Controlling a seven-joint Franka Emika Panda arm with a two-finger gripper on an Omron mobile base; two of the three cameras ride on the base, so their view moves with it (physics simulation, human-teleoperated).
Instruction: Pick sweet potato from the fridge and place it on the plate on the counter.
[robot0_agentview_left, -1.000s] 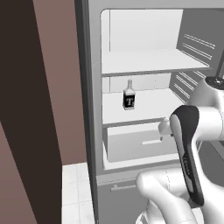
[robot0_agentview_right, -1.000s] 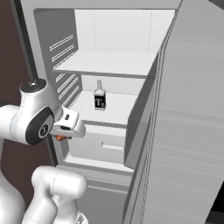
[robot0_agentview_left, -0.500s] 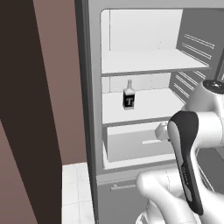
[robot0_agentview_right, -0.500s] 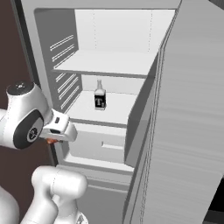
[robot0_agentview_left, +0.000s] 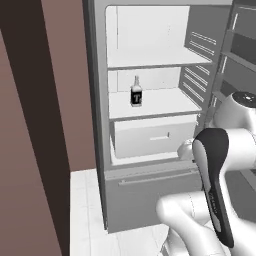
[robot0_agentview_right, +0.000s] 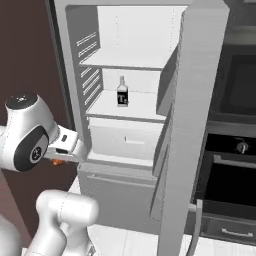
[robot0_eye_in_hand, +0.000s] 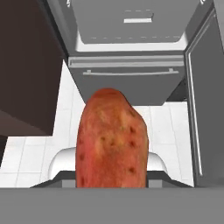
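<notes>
The tool (robot0_agentview_right: 59, 161) is clamping the sweet potato (robot0_eye_in_hand: 112, 140), its fingers drawn in against the tuber's sides near the lower end. In the hand view the sweet potato is standing up lengthwise along the tool's axis, outside the fridge (robot0_agentview_left: 150, 125), above the white floor in front of the drawer. In the right base view a sliver of orange is showing under the hand, beside the fridge's left wall. A dark bottle (robot0_agentview_left: 136, 92) is standing on the middle shelf, well apart from the arm.

Judgement: the sweet potato is looking firm, fairly light and rough-skinned, so it is unlikely to crush or slip. The tapered body is offering an uneven seat; a hold across the thickest middle would be steadier. Plate and surface are not being assessed here.
</notes>
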